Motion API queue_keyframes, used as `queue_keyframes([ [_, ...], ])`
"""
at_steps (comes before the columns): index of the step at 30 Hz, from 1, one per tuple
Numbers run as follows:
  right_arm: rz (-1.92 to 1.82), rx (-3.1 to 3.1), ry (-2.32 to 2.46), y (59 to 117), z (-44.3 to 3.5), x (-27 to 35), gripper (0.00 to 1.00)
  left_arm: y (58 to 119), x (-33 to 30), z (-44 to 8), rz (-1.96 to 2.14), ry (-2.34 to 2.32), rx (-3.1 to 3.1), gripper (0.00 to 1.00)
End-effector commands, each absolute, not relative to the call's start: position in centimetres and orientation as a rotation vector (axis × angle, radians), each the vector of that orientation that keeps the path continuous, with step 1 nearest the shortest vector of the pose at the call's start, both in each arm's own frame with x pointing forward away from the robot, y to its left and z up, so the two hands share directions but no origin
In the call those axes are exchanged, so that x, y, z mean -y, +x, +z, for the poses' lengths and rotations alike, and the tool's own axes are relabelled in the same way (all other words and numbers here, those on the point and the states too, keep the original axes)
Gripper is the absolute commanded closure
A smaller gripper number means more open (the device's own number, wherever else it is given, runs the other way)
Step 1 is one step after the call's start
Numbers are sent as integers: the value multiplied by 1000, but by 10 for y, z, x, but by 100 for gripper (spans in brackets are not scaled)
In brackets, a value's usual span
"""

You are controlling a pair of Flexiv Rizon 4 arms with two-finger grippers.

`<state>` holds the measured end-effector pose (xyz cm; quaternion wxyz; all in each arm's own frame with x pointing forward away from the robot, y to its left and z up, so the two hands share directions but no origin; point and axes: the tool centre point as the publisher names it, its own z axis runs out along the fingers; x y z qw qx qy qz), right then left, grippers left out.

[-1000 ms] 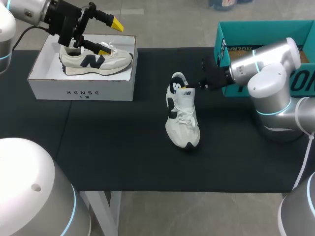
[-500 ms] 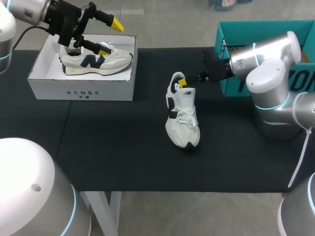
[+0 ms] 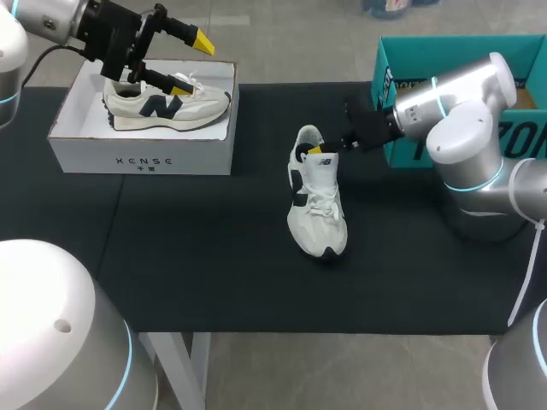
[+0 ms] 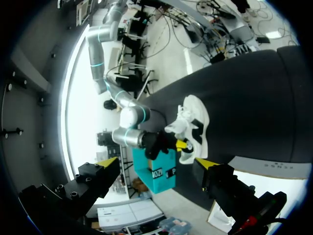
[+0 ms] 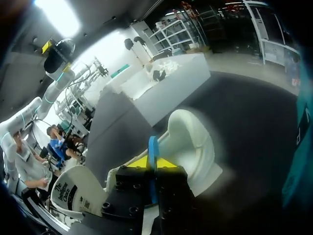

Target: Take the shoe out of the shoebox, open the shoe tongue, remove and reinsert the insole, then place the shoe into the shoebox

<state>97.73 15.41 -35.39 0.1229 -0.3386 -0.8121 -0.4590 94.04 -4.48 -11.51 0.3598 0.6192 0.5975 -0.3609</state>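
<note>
Where your left arm comes in at the far-left corner, the left gripper (image 3: 192, 64) hangs over the white shoebox (image 3: 141, 161) with its fingers spread wide and nothing between them. The boxed shoe (image 3: 167, 107) lies inside, heel toward that arm and toe toward the middle of the worktop (image 3: 214, 256). The lower yellow tip sits close over the laces; you cannot tell whether it touches.

Next along, near the middle of the black worktop, the loose shoe (image 3: 318, 213) stands on its sole, heel toward the far edge and toe toward the robot's side. The right gripper (image 3: 314, 149) reaches in from the right and sits at the shoe's heel opening. The teal box (image 3: 444, 41) stands at the far right, behind the right arm.

View differences:
- **Head view:** you get only one yellow tip at the shoe's mouth.
- **Right wrist view:** the right gripper (image 5: 154, 164) has both tips pressed close, pinching a thin blue strip (image 5: 152, 147). The loose shoe's heel (image 5: 190, 142) is just ahead and the white shoebox (image 5: 166, 88) far across the worktop. Whether the strip is the insole cannot be told.
- **Left wrist view:** the left gripper (image 4: 156, 163) tips stand well apart. Beyond them are the loose shoe (image 4: 195, 117), with the right arm at its heel, and the teal box (image 4: 154, 174).
</note>
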Motion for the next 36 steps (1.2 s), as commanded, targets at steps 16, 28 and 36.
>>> queue_keyframes([
  [16, -967, 2728, -1138, 992, -323, -133, 0, 940, 45, -115, -927, 1598, -1543, 0],
  [28, -672, 2963, -1154, 1001, -311, -120, 100, 940, 45, -115, -927, 1598, -1543, 0],
  [36, -672, 2963, -1154, 1001, -311, -120, 100, 940, 45, -115, -927, 1598, -1543, 0],
])
